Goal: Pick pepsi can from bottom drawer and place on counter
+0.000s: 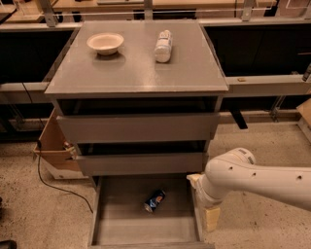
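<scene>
Across the whole scene, task progress: nothing is showing as done beyond the bottom drawer (126,228) standing pulled out; the reach, the grasp, the lift and the placing are, by judgement, all waiting to be done.
Room: a speckled floor (262,146) is spreading around the cabinet, and a long pale wooden bench (209,4) with metal rails is running along the far side.
Counter: the smooth, slightly glossy grey counter (136,73) is lying flat and is offering bare space along its near edge, which is looking suitable for the can.
Arm: the white arm (262,177) is reaching in from the right and bending down toward the near right corner of the cabinet.
Upper drawers: two grey upper drawers (138,127) are sitting pushed in above the open one.
Cardboard box: a brown cardboard box (53,146) is leaning at the cabinet's left, with a dark cable (48,182) trailing over the floor beside it.
Bowl: a pale bowl (105,43) is resting on the far left of the top.
Bottle: a white plastic bottle (164,46) is lying on its side, right of the bowl.
Gripper: the gripper (211,218) is hanging low, just beside the drawer's right wall; it is open.
Can: the pepsi can (154,200) is lying tilted on its side near the middle of the drawer floor, apart from the gripper and to its left.
</scene>
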You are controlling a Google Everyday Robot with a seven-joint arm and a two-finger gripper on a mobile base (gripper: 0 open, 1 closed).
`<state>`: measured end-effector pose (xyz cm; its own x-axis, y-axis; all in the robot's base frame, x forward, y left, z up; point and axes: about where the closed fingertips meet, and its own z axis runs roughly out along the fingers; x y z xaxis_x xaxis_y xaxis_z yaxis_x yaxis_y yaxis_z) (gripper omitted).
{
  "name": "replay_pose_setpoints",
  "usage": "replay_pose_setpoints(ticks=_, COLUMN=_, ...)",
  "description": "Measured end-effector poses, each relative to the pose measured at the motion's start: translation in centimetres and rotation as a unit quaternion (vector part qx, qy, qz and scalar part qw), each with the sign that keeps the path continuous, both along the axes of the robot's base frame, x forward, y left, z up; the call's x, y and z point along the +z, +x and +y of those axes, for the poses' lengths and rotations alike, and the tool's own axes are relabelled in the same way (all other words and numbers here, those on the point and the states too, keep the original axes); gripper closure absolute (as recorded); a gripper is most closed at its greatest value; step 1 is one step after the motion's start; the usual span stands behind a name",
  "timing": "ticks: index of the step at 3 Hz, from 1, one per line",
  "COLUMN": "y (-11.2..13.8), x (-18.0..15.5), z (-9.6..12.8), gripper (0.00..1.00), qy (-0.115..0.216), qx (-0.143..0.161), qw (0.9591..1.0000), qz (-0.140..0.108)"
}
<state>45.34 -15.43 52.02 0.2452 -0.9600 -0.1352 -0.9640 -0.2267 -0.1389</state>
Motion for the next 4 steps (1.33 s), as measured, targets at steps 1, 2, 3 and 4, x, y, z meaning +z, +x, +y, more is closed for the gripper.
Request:
replay_pose_setpoints(ticks=1, y=1.0, x=-4.4, z=-0.3, gripper=0.00, qy=0.013, qx=0.002, qw=0.9999, qz=0.002)
replay_pose_setpoints(ticks=2, y=1.9, x=-8.3, z=0.0, gripper=0.00, qy=0.026, qx=-0.001, qw=0.9997, qz=0.002)
replay_pose_setpoints(ticks=3, y=2.4, x=-12.6, z=1.3, gripper=0.00, qy=0.041, qx=-0.009, qw=0.9991, qz=0.006)
replay_pose_setpoints(ticks=4, y=2.4, x=-12.6, z=1.3, gripper=0.00, qy=0.041, qx=-0.009, qw=0.9991, qz=0.006)
